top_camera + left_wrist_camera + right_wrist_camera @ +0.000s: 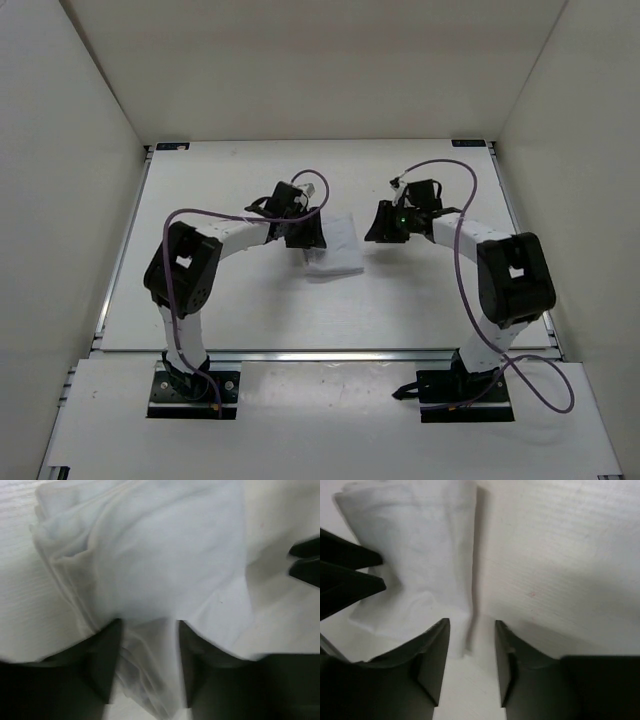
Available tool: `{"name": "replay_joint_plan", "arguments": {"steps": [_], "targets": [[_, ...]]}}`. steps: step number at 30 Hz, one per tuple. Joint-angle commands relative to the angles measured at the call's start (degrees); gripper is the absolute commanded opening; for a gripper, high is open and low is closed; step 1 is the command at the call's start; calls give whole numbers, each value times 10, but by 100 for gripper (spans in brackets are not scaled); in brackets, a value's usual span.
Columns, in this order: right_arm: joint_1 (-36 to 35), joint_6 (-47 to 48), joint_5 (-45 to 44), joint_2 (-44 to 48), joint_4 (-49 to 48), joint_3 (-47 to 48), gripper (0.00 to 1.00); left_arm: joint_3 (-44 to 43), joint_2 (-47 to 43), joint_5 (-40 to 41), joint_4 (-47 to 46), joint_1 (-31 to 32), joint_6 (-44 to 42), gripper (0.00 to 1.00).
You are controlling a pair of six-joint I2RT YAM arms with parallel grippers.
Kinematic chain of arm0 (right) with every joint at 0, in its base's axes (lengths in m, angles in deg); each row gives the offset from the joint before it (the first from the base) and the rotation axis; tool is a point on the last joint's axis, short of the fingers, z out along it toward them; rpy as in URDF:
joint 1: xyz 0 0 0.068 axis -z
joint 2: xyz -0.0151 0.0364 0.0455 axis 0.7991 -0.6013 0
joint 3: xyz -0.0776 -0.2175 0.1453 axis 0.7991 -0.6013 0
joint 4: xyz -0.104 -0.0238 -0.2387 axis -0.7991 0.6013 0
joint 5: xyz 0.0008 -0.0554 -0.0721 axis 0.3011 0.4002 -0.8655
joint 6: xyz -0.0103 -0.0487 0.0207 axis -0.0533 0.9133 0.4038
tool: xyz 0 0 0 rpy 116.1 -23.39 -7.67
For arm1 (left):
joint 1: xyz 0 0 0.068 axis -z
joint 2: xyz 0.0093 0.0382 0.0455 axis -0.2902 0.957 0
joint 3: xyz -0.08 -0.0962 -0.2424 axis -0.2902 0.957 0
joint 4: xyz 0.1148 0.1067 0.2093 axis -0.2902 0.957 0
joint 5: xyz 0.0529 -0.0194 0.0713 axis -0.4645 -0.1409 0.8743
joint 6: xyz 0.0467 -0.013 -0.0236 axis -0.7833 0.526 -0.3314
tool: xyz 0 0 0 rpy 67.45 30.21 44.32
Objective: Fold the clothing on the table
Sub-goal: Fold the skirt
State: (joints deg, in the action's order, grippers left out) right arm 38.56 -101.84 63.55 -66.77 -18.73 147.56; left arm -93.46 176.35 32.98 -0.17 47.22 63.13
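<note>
The clothing (336, 247) is a small, folded white piece in the middle of the table (240, 310). My left gripper (304, 234) is at its left edge and my right gripper (381, 222) just off its right edge. In the left wrist view the clothing (165, 555) spreads ahead in wrinkled layers. A loose fold lies between the parted jaws of the left gripper (150, 622), unpinched. In the right wrist view the right gripper (471, 622) is open over the table, with the clothing (420, 555) reaching a corner just inside the gap.
White enclosure walls (70, 150) stand on three sides. Metal rails run along the table's left edge (122, 260) and near edge (330, 354). Purple cables (455, 165) loop above both arms. The grippers face each other a short way apart.
</note>
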Motion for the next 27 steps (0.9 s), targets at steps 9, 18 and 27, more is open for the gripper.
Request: {"name": "replay_joint_plan", "arguments": {"steps": [9,18,27], "targets": [[46,26,-107,220,131,23,100,46,-283,69,117,-33,-90,99],[94,67,-156,351,221,-78,99,164,-471,138,159,-52,-67,99],[98,42,-93,433,216,-141,99,179,-503,139,252,-64,-68,99]]}}
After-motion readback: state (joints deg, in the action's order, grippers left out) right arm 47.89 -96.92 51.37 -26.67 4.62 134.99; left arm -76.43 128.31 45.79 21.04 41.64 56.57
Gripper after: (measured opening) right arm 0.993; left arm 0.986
